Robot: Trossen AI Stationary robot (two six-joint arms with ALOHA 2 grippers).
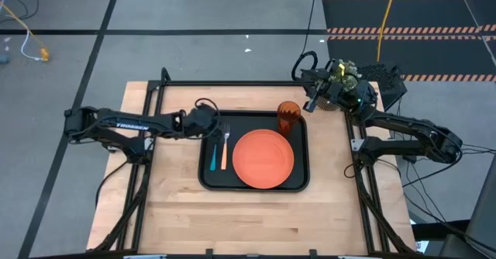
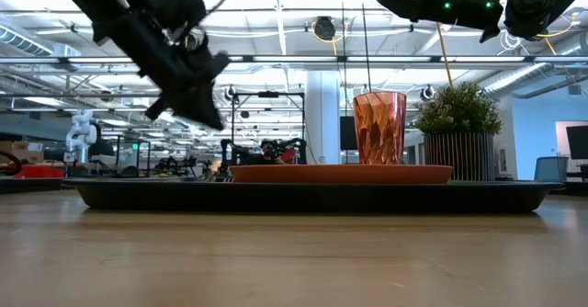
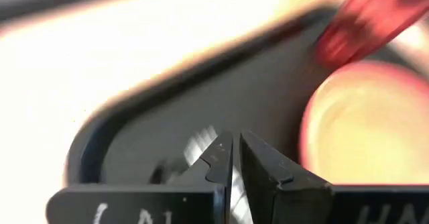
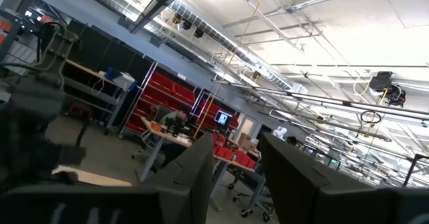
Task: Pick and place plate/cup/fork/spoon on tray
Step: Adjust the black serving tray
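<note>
The black tray (image 1: 298, 183) lies in the middle of the table. On it lie the orange plate (image 1: 263, 159), the tan-handled fork (image 1: 225, 153) and the blue-handled spoon (image 1: 214, 157) side by side at its left, with the amber cup (image 1: 288, 114) upright in its far right corner. My left gripper (image 1: 221, 124) hangs above the tray's far left corner, over the fork's tines (image 3: 200, 144). Its fingers (image 3: 221, 158) are shut to a thin slit and empty. In the low view it (image 2: 209, 114) is clear of the tray. My right gripper (image 1: 308, 105) is raised beyond the tray's far right corner, open and empty (image 4: 241, 174).
A potted green plant (image 2: 459, 114) stands behind the tray at the far right, right beside my right arm (image 1: 341, 77). Bare wooden table (image 1: 256, 220) lies near the front edge and to the tray's left. Black frame rails (image 1: 232, 83) run along the table's far edge.
</note>
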